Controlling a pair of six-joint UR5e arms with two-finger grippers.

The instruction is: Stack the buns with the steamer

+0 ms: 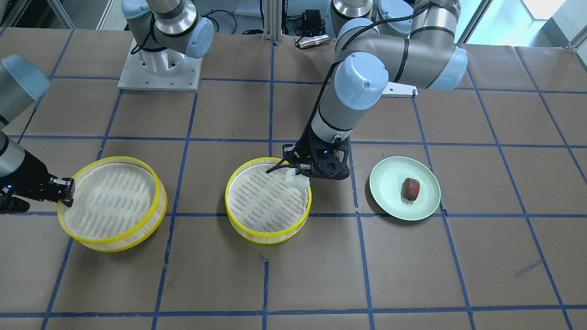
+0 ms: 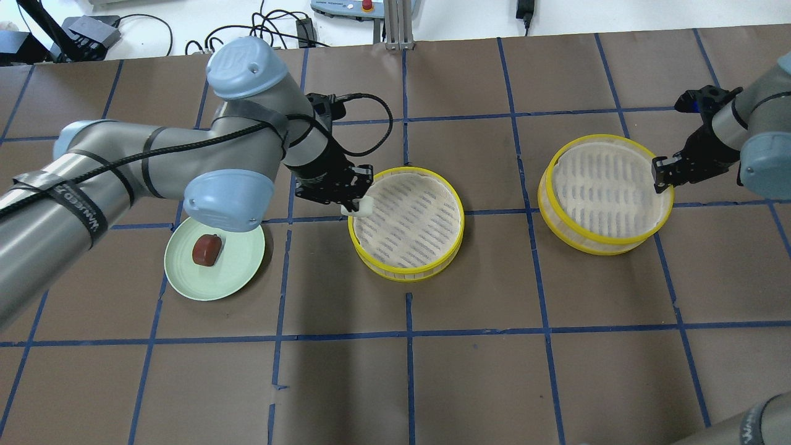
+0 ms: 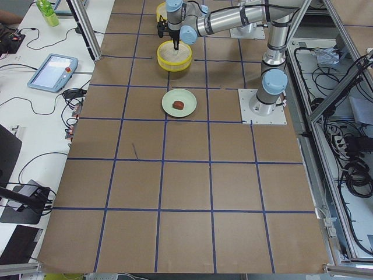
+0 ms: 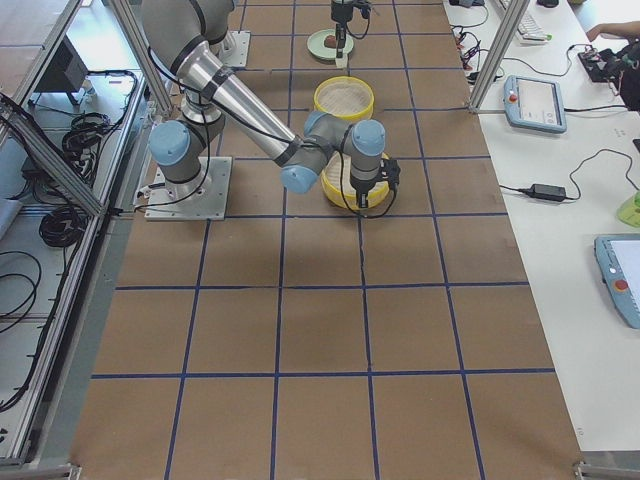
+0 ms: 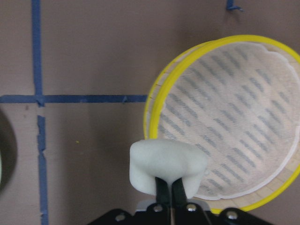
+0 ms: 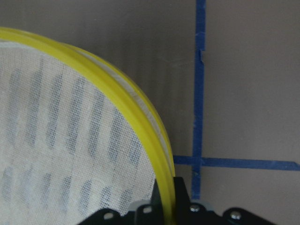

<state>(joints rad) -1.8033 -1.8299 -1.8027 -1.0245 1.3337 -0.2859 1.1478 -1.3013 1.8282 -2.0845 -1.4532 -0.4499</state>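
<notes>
My left gripper [image 2: 357, 207] is shut on the white bun [image 2: 363, 206] and holds it over the left rim of the middle yellow-rimmed steamer [image 2: 405, 276]. In the left wrist view the bun [image 5: 168, 166] hangs at the steamer's rim [image 5: 154, 93], with my gripper [image 5: 169, 187] pinching it. The reddish-brown bun [image 2: 207, 250] lies on the pale green plate [image 2: 235, 275], left of that steamer. My right gripper [image 2: 662, 174] is shut on the rim of the second steamer [image 2: 593, 244], with its fingers on either side of the yellow rim [image 6: 136, 122].
The table is brown paper with a blue tape grid. The right arm's base plate [image 1: 158, 68] stands at the robot's side of the table. Cables [image 2: 272, 25] lie beyond the far edge. The two steamers sit about one grid square apart.
</notes>
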